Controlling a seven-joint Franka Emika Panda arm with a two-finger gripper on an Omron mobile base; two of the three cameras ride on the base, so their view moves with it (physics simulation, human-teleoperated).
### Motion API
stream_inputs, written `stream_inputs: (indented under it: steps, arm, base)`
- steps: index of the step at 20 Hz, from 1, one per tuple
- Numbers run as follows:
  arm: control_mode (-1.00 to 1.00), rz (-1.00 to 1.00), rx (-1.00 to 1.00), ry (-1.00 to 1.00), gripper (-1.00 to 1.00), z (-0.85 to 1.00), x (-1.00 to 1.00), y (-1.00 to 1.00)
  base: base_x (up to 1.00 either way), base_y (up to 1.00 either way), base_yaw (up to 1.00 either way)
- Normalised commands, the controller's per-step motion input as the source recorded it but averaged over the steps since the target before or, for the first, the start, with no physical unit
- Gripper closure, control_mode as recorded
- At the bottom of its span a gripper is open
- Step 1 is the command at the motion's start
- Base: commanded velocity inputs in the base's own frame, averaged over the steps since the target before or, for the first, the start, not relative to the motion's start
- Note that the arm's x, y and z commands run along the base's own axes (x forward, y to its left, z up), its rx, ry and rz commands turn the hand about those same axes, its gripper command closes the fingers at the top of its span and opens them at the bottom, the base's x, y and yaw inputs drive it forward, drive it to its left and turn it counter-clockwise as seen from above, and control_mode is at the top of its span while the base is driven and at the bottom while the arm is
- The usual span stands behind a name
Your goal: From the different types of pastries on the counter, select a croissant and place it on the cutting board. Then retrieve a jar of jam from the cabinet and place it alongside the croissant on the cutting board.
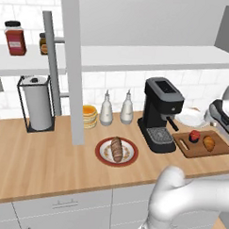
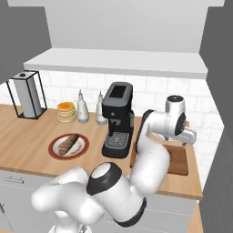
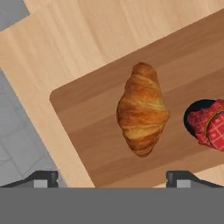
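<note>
Two task items already lie on the cutting board at the right end of the counter: the croissant and, just to its left, the jar of jam, near each other but apart. Look at your hand view and you see the croissant flat on the board with the jar's red checked top beside it, untouched. The gripper hangs above them with its two fingertips set wide apart, one to each side of the croissant, holding nothing.

Left of the board stands a black coffee machine. Further left, a dark-brown loaf sits on a red-rimmed plate, and behind it you find a stack of yellow pancakes and two white bottles. A paper towel holder stands at the far left of the counter. On the cabinet shelf above, a taller red jar with a white label and a small orange-brown jar stand at its left end.
</note>
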Motion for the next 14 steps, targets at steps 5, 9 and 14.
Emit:
stream_inputs:
  steps: [5, 9, 14]
  arm:
    - [-1.00, 0.00, -0.02, -0.12, -1.00, 0.01, -1.00, 0.02]
    - [-1.00, 0.00, -0.06, -0.13, -1.00, 0.07, -1.00, 0.00]
    - [-1.00, 0.00, -0.07, -0.09, -1.00, 0.07, -1.00, 0.00]
  base:
    - [0.00, 0.00, 0.00]
    - [0.00, 0.00, 0.00]
    - [0.00, 0.00, 0.00]
